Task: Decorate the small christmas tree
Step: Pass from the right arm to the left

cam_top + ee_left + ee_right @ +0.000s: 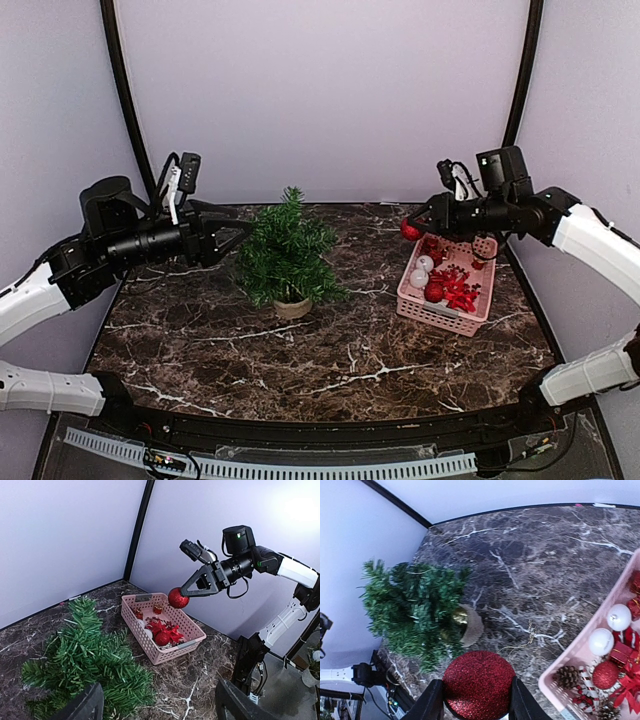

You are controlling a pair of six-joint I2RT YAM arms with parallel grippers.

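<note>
Transfer step: right gripper (186,591) pinches red glitter ball (178,598) over pink basket (447,313) (table's (300,350) right side); left gripper (238,235) wide, empty, beside small christmas tree (286,252). Next, likely: carry ball treeward.

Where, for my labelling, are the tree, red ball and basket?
tree (285,250), top view, middle of branches
red ball (479,682), right wrist view, glittery front
basket (136,628), left wrist view, near side wall
</note>
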